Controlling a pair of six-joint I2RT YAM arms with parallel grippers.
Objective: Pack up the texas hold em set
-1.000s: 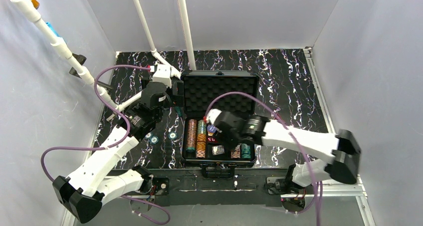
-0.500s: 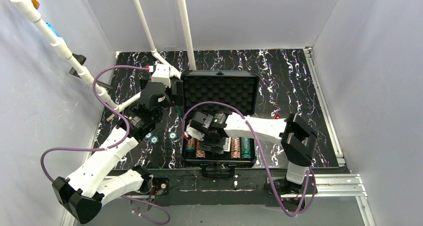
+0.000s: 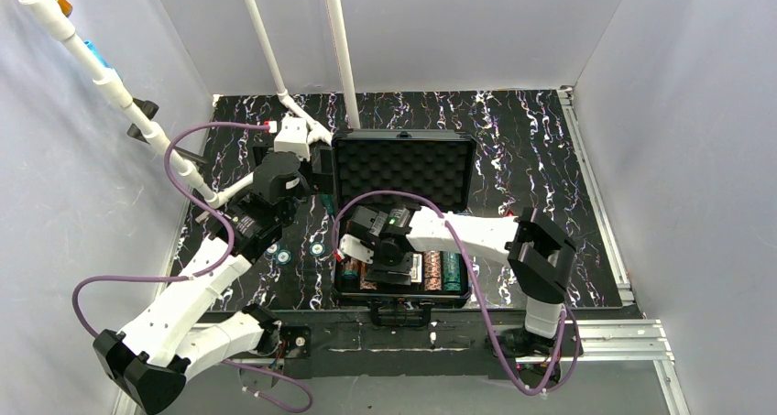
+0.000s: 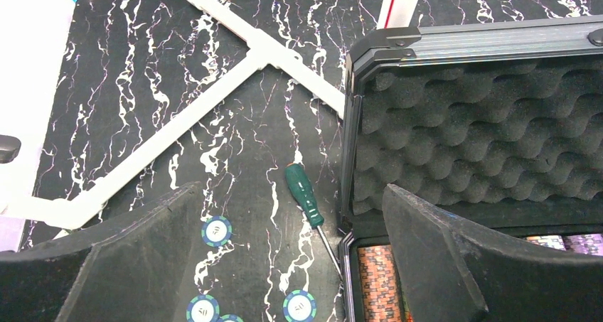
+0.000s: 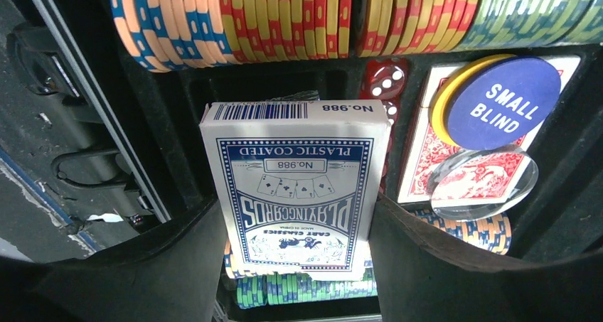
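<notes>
The left gripper (image 4: 290, 191) hangs wide open and empty over the table, with four loose chips (image 4: 215, 231) around its 7 o'clock and the tool (image 4: 304, 194) right under it. A careless descent could pinch the tool rather than a chip, or flick the flat chips further off, since they offer little edge to grab. The case (image 3: 403, 168) lies open mid-table with its egg-crate foam lid laid back at 12 o'clock. Its tray is packed along the near side, and the loose chips lie at its 9 o'clock. Low over that tray, the right gripper (image 5: 295, 215) clamps a blue deck (image 5: 295, 151) by its long sides, jaws about as wide as the box. Judging by the chips showing beneath the deck's lower end, it may come down on them instead of in a slot, sit proud and block the lid. The red dice (image 5: 386, 78) at its 1 o'clock could be knocked. Chip rows (image 5: 284, 16) run across 12 o'clock, striped and tightly stacked. A red deck (image 5: 419, 158) at 3 o'clock carries a blind button (image 5: 505, 102).
</notes>
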